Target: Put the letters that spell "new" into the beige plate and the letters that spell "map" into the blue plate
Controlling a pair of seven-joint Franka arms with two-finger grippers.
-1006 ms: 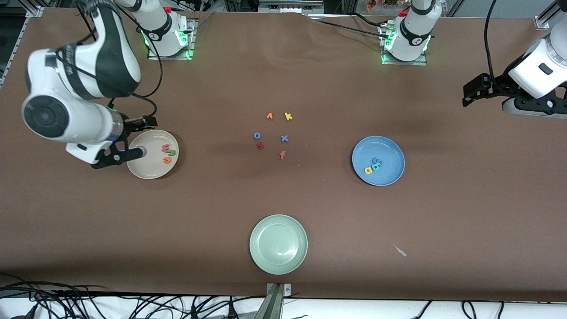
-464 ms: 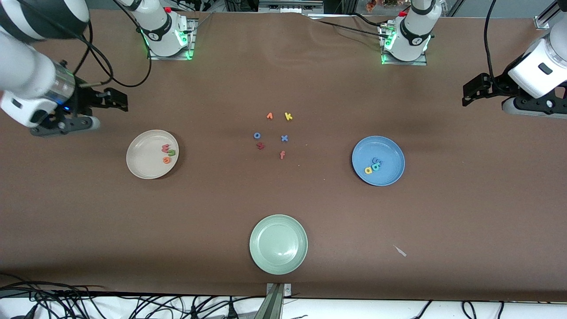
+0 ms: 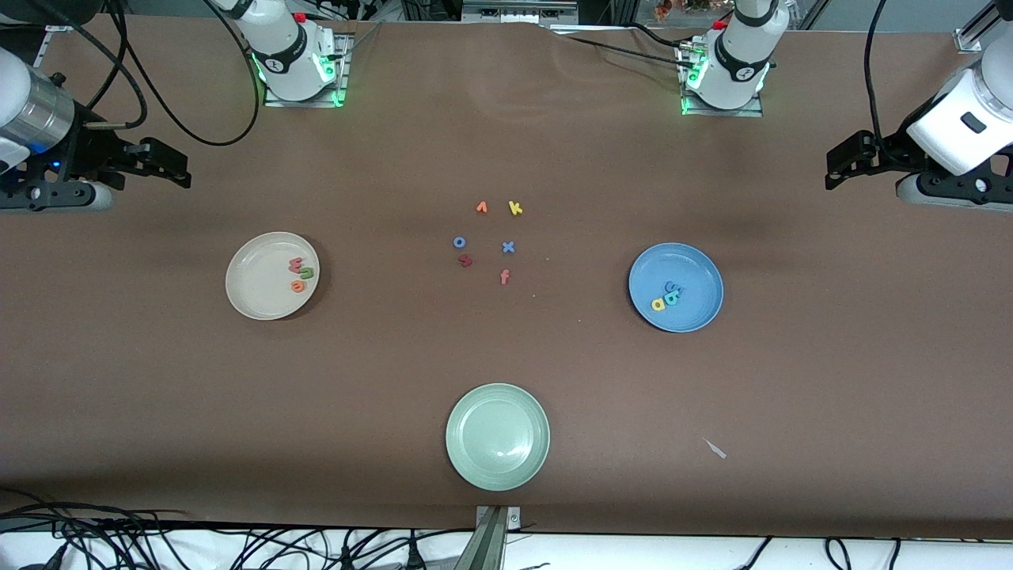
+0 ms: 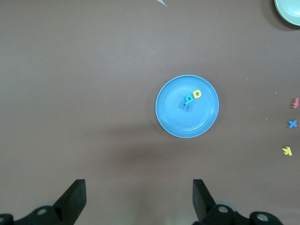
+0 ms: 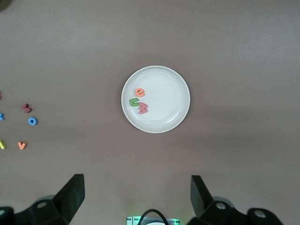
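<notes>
Since both plates look filled, the left gripper (image 3: 840, 168) and right gripper (image 3: 162, 162), fingers spread, should wait at the table's ends.

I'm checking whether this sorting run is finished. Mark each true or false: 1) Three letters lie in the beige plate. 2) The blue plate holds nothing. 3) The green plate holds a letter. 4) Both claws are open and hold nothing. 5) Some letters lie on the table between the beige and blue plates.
1) True: three letters lie in the beige plate.
2) False: the blue plate holds three letters.
3) False: the green plate is bare.
4) True: left claw, right claw.
5) True: loose letters.
</notes>
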